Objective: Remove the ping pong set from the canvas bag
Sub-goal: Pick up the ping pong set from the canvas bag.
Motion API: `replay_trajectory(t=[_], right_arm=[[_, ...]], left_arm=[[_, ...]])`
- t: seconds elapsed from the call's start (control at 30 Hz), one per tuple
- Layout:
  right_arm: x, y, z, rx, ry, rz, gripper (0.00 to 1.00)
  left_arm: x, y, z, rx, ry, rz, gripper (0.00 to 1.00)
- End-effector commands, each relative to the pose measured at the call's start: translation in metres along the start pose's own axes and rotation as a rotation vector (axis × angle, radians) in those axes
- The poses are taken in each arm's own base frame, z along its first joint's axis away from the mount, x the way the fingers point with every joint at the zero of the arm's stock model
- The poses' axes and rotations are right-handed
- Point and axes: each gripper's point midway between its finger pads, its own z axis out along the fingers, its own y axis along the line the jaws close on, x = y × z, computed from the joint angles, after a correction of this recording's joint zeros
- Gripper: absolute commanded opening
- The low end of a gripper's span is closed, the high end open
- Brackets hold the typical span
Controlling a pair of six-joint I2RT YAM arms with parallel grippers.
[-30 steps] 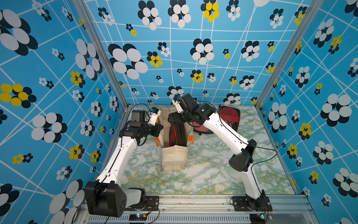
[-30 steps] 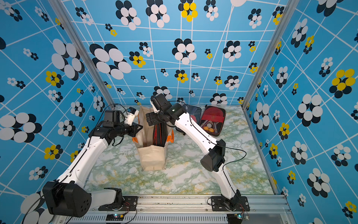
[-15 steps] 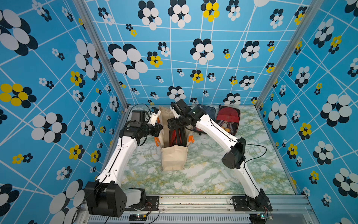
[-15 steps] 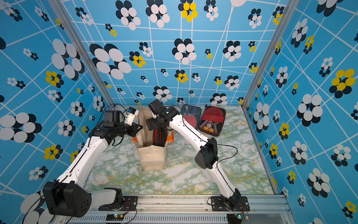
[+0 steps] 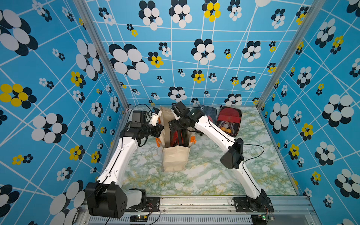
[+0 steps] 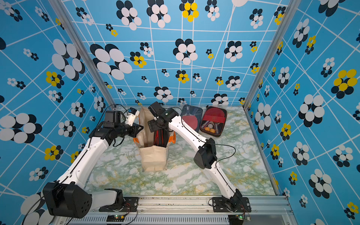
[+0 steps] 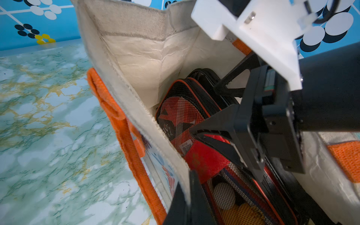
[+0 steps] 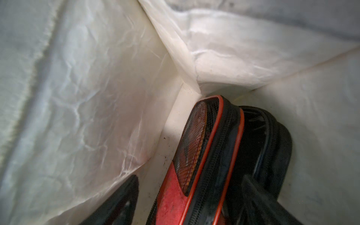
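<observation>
- Upright near the middle of the counter (image 5: 214, 175), mouth open: canvas bag (image 5: 175, 159), cream cloth, with orange handles (image 5: 158, 140) hanging outside its long sides.
- On the bag's rim, on the left arm's side: left tool (image 5: 160, 129), pressed together on the cloth.
- Same grip seen in the left wrist view: left tool (image 7: 189, 194) pinching the bag wall (image 7: 136, 58) between both fingers, just beside an orange handle (image 7: 124, 126).
- Reaching down into the bag's mouth from the right arm's side: right tool (image 5: 176, 128), jaws apart.
- Inside the bag, standing on edge: ping pong set (image 5: 178, 138), a black zipped case with red-orange piping and a mesh face.
- Behind that mesh in the left wrist view: a white ball (image 7: 224, 194) and an orange ball (image 7: 247, 214).
- In the right wrist view: right tool (image 8: 191, 198) straddling the ping pong set (image 8: 204, 155), one finger on each side.
- Between one finger (image 8: 120, 200) and the case: a strip of pale lining (image 8: 97, 97); contact on the other side impossible to tell.
- At the back of the counter, apart from the bag on its right: second case (image 6: 213, 121), lying open flat, holding a red paddle (image 6: 191, 119) and small balls (image 6: 209, 127).
</observation>
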Motion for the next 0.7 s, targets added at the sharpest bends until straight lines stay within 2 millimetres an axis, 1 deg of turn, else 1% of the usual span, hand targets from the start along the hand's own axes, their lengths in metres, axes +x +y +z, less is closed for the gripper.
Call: replay_trajectory(t=[0.0, 0.07, 0.27, 0.47, 0.57, 0.67], right_arm=[[0.021, -0.009, 0.018, 0.062, 0.077, 0.01, 0.85], [0.024, -0.009, 0.02, 0.06, 0.087, 0.011, 0.85], [0.027, 0.004, 0.024, 0.013, 0.096, 0.01, 0.84], [0.034, 0.03, 0.02, -0.034, 0.102, -0.024, 0.78], [0.041, 0.043, 0.019, -0.046, 0.11, -0.048, 0.75], [0.048, 0.052, 0.02, -0.05, 0.124, -0.062, 0.73]], left_arm=[[0.003, 0.001, 0.005, -0.004, 0.018, 0.018, 0.0], [0.003, 0.002, 0.006, -0.006, 0.019, 0.016, 0.0], [0.003, 0.002, 0.007, -0.007, 0.02, 0.014, 0.0], [0.003, 0.004, 0.008, -0.009, 0.022, 0.008, 0.0], [0.004, 0.005, 0.008, -0.015, 0.026, 0.008, 0.0], [0.004, 0.006, 0.008, -0.023, 0.028, 0.009, 0.0]])
